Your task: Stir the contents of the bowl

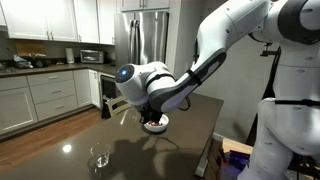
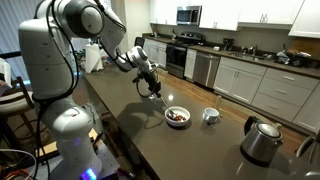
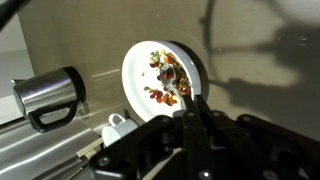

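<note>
Broadly, the dark table (image 2: 150, 145) fills the scene, with kitchen cabinets along the far wall. The white arm (image 1: 203, 62) reaches down over the table toward the middle of it.

In an exterior view a steel kettle (image 2: 262, 140) stands at the near right of the table. The bowl (image 2: 178, 117) sits left of it, near the table's centre and off to the right of the wrist. A small white cup (image 2: 211, 115) stands just right of the bowl, apart from it. A clear glass (image 1: 100, 156) stands well apart, toward the near edge in an exterior view.

The gripper (image 3: 190, 112) is fully closed, clamped on the handle of a thin utensil (image 2: 158, 95) that slants down into the bowl. In the wrist view its shiny lower end lies among the contents (image 3: 163, 82), reddish-brown and dark chunks scattered loosely over the white interior.

As a judgement, the task is in its working phase. The tool is grasped and its tip is down in the chunks, so stirring looks underway. How many turns are done cannot be told from this. Left to do, most likely, are more sweeps round the bowl and then lifting the tool clear.
</note>
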Controlling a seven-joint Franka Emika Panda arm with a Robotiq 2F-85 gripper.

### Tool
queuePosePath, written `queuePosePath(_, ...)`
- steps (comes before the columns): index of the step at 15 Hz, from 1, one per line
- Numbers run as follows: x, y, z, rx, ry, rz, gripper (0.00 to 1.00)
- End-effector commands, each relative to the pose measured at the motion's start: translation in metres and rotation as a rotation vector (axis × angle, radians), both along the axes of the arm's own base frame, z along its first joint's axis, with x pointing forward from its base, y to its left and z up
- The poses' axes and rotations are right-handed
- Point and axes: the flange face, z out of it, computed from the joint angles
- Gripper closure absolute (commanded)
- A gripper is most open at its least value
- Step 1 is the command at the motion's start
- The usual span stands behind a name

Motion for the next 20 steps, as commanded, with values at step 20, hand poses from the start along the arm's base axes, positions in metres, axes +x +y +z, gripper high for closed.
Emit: queuePosePath(20,0.025,-0.069,0.039,0.321,0.112,-0.097,0.96)
